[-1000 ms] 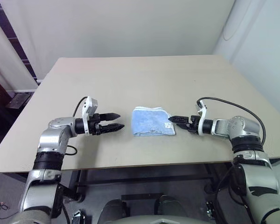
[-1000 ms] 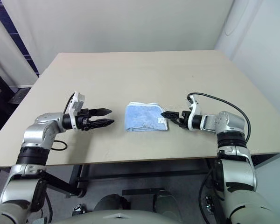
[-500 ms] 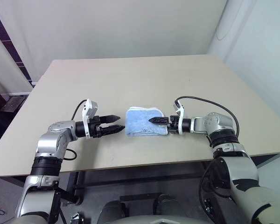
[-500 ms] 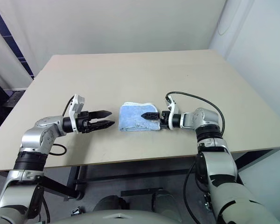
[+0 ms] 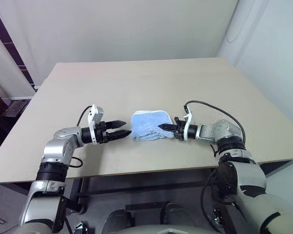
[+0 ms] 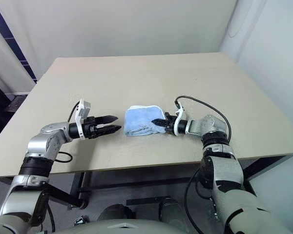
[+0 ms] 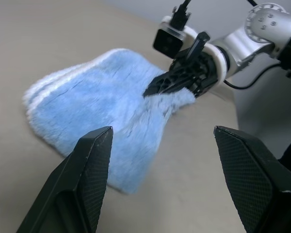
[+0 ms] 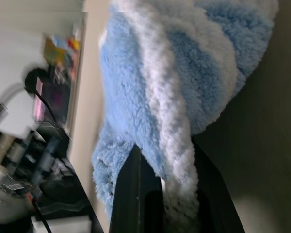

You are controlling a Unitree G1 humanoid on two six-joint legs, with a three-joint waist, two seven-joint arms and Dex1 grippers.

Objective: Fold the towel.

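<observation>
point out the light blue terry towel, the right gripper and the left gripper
light blue terry towel [image 5: 147, 124], left eye view, middle of its top layer
right gripper [image 5: 161, 126], left eye view, black fingertips on the towel's edge
left gripper [image 5: 122, 128], left eye view, between its tips

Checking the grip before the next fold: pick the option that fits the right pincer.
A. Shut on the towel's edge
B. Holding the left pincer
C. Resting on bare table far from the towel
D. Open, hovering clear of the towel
A: the right pincer has its black fingers pinched together on the near edge of the towel, whose cloth bunches between them; the left pincer hangs open beside the towel.
</observation>
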